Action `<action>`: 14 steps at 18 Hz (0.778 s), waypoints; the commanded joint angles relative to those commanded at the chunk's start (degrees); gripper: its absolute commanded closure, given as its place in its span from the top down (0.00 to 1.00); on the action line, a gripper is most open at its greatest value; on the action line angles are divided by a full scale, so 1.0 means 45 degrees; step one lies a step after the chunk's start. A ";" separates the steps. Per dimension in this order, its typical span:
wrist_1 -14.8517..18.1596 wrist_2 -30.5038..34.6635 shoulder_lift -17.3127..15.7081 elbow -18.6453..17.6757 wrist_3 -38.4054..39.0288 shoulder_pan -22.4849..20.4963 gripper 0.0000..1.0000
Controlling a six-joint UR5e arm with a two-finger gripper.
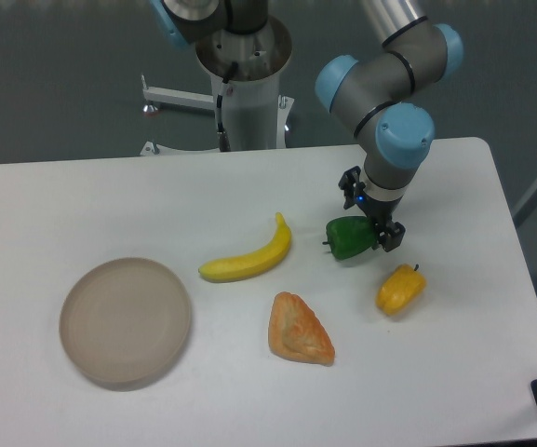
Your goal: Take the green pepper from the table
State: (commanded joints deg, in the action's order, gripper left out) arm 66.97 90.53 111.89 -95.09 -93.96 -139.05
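**UR5e gripper at the green pepper on the white table**

The fixed camera looks down on the table point(82, 196), a white tabletop with rounded corners. The arm point(384, 88), grey with light-blue joint caps, reaches in from the upper right and bends downward over the right half of the surface. Its gripper point(372, 225) is black and sits directly at the green pepper point(347, 238), right of the table's centre. One dark finger point(390, 235) shows against the pepper's right side, and the wrist covers the pepper's upper right part. The other finger shows at the upper left of the wrist, and the jaws are open above the pepper, not pinching it. The pepper rests on the table.

The pepper is glossy and dark green, lumpy in outline, with a short dark stem pointing left. A yellow pepper point(400, 290) lies just beside it, below and to the right, apart from the gripper. A banana point(249, 258) lies to the pepper's left, curving upward at its right end, near but not touching it. A golden-brown pastry point(299, 329), roughly triangular, lies below the banana. A round beige plate point(126, 322) stands well apart on the left side.
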 joint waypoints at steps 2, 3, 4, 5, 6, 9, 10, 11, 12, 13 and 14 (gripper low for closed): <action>0.0000 -0.0039 0.0000 -0.0001 0.0000 0.0079 1.00; 0.0000 -0.0039 0.0019 0.0019 0.0039 0.0098 1.00; 0.0000 -0.0039 0.0039 -0.0001 0.0039 0.0098 1.00; 0.0000 -0.0039 0.0039 -0.0001 0.0058 0.0118 1.00; 0.0000 -0.0039 0.0058 -0.0020 0.0059 0.0118 1.00; 0.0000 -0.0039 0.0058 -0.0137 0.0097 0.0118 1.00; 0.0000 -0.0039 0.0039 -0.0234 0.0098 0.0118 1.00; -0.0078 -0.0039 0.0039 -0.0254 0.0078 0.0118 0.99; -0.0156 -0.0039 0.0058 -0.0255 0.0097 0.0118 0.91; -0.0234 -0.0039 0.0058 -0.0255 0.0098 0.0118 0.83; -0.0235 -0.0058 0.0058 -0.0235 0.0078 0.0118 0.76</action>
State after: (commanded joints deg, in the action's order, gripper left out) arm 65.92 90.26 112.15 -96.15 -93.60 -138.52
